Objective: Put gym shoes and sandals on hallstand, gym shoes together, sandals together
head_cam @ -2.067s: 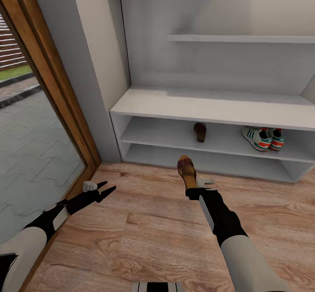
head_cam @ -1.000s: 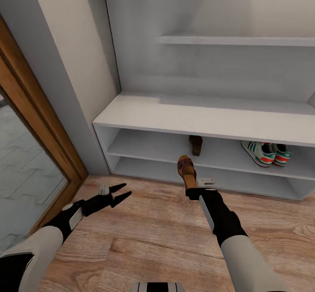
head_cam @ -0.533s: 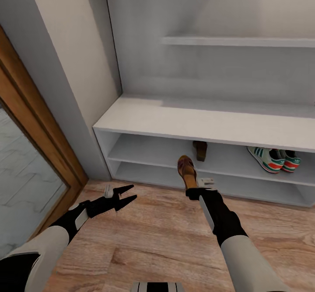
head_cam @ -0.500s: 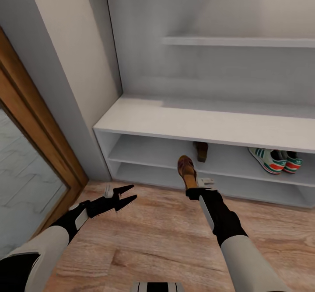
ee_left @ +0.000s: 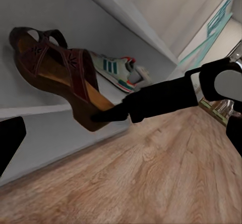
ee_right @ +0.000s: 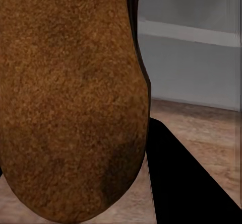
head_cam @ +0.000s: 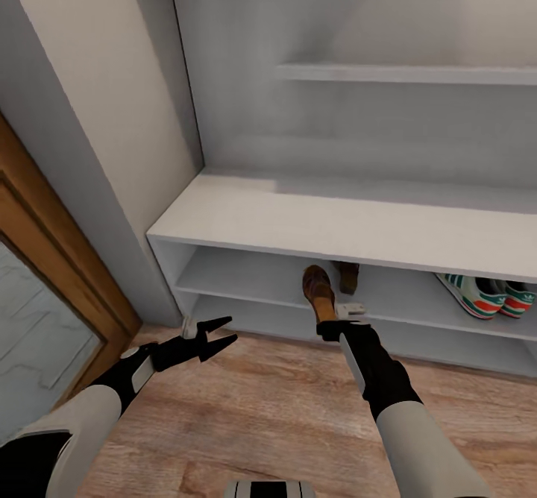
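My right gripper [head_cam: 326, 322] is shut on the heel of a brown sandal [head_cam: 318, 290], held in the air with its toe at the mouth of the hallstand's [head_cam: 335, 222] upper open shelf. The left wrist view shows that sandal [ee_left: 55, 73] pinched by a black finger [ee_left: 116, 114]; its sole [ee_right: 65, 98] is close up in the right wrist view. The other sandal [head_cam: 347, 275] lies on the same shelf just behind. Both gym shoes [head_cam: 488, 297] sit side by side on that shelf at the right. My left gripper [head_cam: 222, 333] hangs open over the corridor floor [head_cam: 261, 408] to the left, holding nothing.
A grey wall corner and a wooden door frame [head_cam: 52, 259] with glass stand to the left of the hallstand. A floating shelf [head_cam: 403, 73] sticks out above the bench top. The lower shelf [head_cam: 246, 310] holds nothing in its visible part.
The view has moved closer to the hallstand and shifted, so the shelf looks nearer. The held sandal now overlaps the shelf opening. My left gripper sits slightly further right and forward.
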Tool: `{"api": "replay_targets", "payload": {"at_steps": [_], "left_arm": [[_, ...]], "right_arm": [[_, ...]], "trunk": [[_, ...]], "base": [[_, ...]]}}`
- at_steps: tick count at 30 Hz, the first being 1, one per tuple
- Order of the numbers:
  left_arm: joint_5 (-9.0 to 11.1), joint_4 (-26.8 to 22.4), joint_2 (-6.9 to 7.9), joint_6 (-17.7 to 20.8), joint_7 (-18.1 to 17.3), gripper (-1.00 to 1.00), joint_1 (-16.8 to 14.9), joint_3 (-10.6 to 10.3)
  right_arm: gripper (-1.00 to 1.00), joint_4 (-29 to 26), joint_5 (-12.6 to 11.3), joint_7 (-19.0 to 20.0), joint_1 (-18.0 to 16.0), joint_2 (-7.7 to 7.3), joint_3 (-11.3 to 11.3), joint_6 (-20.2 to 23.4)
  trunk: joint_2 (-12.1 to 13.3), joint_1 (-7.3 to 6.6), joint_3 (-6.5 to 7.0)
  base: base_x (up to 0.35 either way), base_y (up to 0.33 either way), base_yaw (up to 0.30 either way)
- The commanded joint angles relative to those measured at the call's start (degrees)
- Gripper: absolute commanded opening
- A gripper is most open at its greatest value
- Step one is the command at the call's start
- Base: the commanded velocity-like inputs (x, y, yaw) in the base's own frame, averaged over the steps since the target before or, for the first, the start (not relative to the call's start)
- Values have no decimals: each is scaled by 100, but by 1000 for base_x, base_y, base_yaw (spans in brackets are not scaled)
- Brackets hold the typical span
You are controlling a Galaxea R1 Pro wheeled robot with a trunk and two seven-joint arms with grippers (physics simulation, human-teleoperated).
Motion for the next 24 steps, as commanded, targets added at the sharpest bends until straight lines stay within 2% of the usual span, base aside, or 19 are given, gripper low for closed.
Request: {"api": "replay_targets", "payload": {"at_steps": [1, 6, 10, 13, 14, 19, 24], "left_arm": [[-9, 5, -1, -58, -12, 100, -4, 14], [-34, 7, -44, -58, -21, 100, -4, 14], [-41, 10, -216, -58, -27, 100, -4, 16], [-50, 13, -454, -58, -29, 100, -4, 15], [-52, 14, -485, -58, -30, 100, -4, 14], [-49, 14, -534, -58, -67, 100, -4, -122], [-48, 15, -538, -57, -346, 100, -4, -230]], "right_arm": [[-100, -7, 13, -7, -2, 4, -7, 31], [-100, -6, 13, -7, -2, 1, -7, 31], [-100, -6, 13, -7, -2, 3, -7, 31], [-100, -6, 13, -7, -2, 4, -7, 31], [-100, -4, 13, -7, -2, 4, -7, 31], [-100, -1, 12, -7, -2, 2, -7, 31], [-100, -1, 13, -7, -2, 4, -7, 31]], "trunk": [[-2, 0, -5], [-2, 0, -5], [-2, 0, -5], [-2, 0, -5], [-2, 0, -5], [-2, 0, -5], [-2, 0, -5]], "base": [[74, -51, 0], [27, -18, 0], [5, -4, 0], [1, -1, 0], [26, 0, 0], [154, 0, 0], [223, -7, 0]]}}
